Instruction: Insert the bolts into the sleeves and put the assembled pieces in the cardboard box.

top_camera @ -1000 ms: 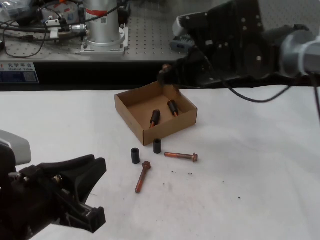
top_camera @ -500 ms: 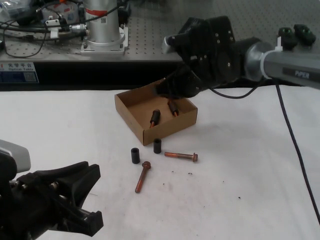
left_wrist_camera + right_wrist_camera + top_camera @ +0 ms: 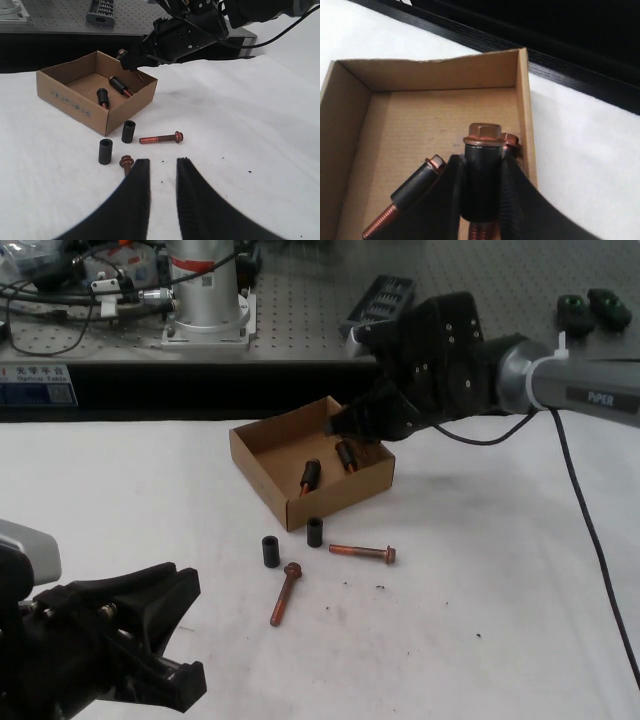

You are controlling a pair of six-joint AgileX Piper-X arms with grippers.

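One cardboard box holds two assembled pieces. Above it, close to one wall, the right gripper clamps a third assembled piece by its sleeve. The left gripper hangs parted and empty near two loose bolts and two sleeves. Risk: released so near the wall, the piece may strike the rim and roll out.

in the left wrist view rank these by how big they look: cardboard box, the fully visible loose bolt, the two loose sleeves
1. cardboard box
2. loose bolt, longer than either sleeve
3. sleeve by the box and other sleeve: they look alike, so they are not ranked
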